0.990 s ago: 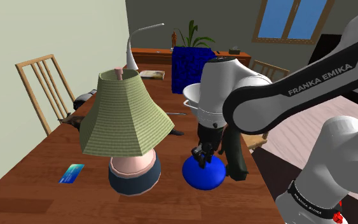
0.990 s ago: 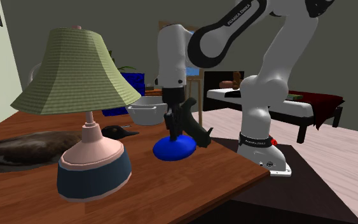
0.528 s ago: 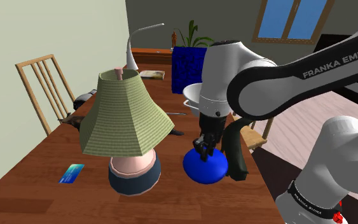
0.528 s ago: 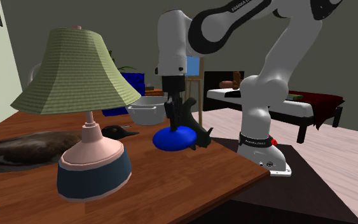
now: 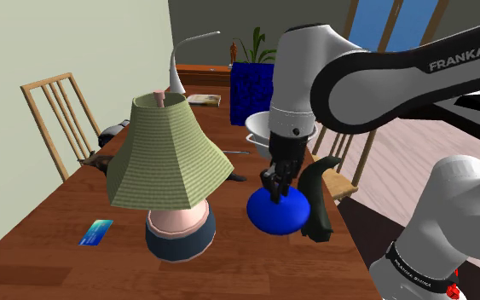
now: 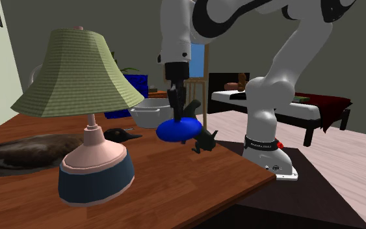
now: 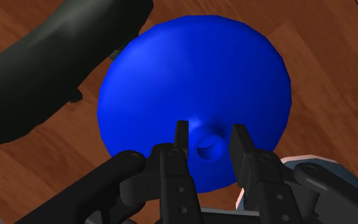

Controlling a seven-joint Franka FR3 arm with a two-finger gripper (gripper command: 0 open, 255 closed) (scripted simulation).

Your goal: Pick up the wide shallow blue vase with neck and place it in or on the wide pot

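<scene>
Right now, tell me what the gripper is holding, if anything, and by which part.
The gripper holds the blue vase by its short neck, clasped between the two fingers from both sides.

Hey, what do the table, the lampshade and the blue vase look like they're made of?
The table looks like wood: brown with visible grain. The lampshade is likely woven fabric: matte green with fine horizontal ribs. The vase is unclear: smooth, uniform blue, perhaps glazed ceramic or plastic.
</scene>
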